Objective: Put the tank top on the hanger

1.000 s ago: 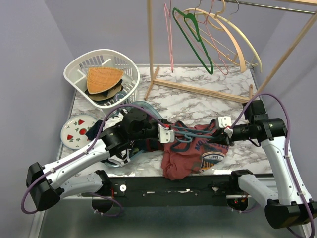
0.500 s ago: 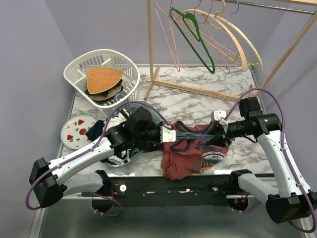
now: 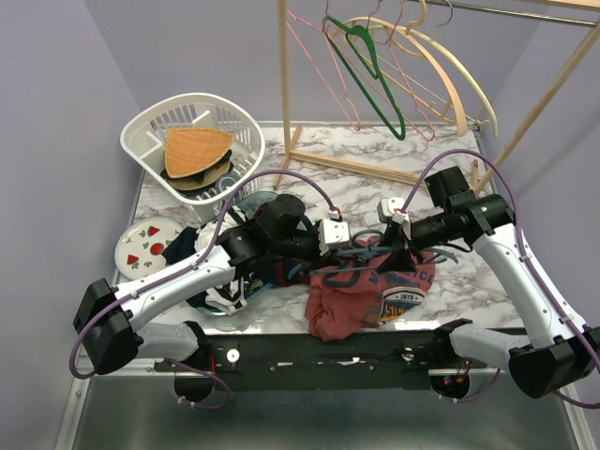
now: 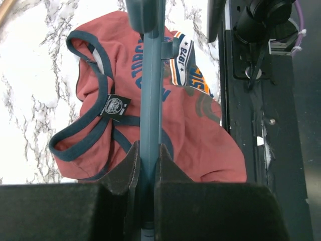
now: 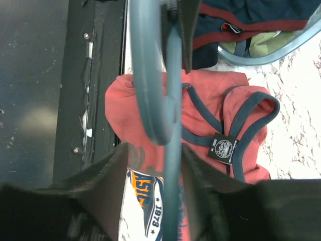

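Tank top (image 3: 361,305) lies crumpled on the marble table (image 3: 375,187), low in the middle of the top view, its navy-trimmed neck and armholes turned up and the chest graphic toward the bottom edge of the frame. Just above it we see the slate-blue hanger (image 4: 150,90) raised between the two arms. The left gripper (image 4: 149,150) is clenched on the hanger's straight bar, both fingers pressed flat against it at the bottom of the left wrist view. The right gripper (image 5: 154,150) has its jaws spread wider than the bar that runs between them, so we call it released. A white basket (image 3: 150,131) sits at upper left, and a wooden rack (image 3: 283,94) carrying a green hanger (image 3: 370,75) fills the top.
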`<state>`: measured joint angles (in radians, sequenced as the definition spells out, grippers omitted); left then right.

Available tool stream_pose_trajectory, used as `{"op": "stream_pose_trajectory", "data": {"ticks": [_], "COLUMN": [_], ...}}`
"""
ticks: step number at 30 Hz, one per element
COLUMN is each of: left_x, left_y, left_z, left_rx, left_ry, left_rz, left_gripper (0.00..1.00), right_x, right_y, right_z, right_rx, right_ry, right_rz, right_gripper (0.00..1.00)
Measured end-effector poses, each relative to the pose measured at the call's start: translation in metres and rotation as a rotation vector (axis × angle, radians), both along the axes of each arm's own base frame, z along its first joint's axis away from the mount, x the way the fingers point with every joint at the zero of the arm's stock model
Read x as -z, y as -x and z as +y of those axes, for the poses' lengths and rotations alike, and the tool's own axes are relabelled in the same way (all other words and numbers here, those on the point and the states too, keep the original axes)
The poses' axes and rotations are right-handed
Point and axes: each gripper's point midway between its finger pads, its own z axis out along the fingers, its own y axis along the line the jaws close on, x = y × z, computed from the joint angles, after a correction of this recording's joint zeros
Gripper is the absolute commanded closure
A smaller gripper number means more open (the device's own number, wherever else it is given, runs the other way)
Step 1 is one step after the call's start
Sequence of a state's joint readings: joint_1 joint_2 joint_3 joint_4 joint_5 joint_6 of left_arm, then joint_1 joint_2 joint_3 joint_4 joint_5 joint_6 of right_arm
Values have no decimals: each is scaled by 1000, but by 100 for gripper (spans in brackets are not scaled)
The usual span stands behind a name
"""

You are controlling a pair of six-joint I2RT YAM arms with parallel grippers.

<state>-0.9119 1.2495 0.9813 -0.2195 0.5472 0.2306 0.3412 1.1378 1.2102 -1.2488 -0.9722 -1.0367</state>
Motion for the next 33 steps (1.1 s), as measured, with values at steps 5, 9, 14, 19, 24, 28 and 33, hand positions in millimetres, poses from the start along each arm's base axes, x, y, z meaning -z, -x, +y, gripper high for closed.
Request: {"op": "stream_pose_trajectory", "data": {"ticks": [5,9,14,19,24,28,33], "left_x": [0,1,-2,-14,-26,-12,18], "left_y": [5,4,-3,-35,-74,-104,-122], "left_z": [-1,-3,-5,3,22,27,17], "left_rx": [1,-7,-48,-216,-410,-543,-615], "left_ry": [2,2,17,44,89,69,3], "left_rz": [35,50,43,-8,-2,101,228], "left_gripper": [100,76,20,1,2,9,17], "right_x": [0,2,-2,-21,-30,-18,-5], "right_y": [-10,-15,-17,-29,-24,-21,-25], "right_z": [0,-2,-13,-57,-86,-98,-109], "right_rx": [28,63,136,373,537,608,665], "right_ry": [17,37,76,89,97,136,180], "right_rz": [-1,1,-35,-143,-223,-207,-168], "right_gripper": [99,99,99,99,99,99,99]}}
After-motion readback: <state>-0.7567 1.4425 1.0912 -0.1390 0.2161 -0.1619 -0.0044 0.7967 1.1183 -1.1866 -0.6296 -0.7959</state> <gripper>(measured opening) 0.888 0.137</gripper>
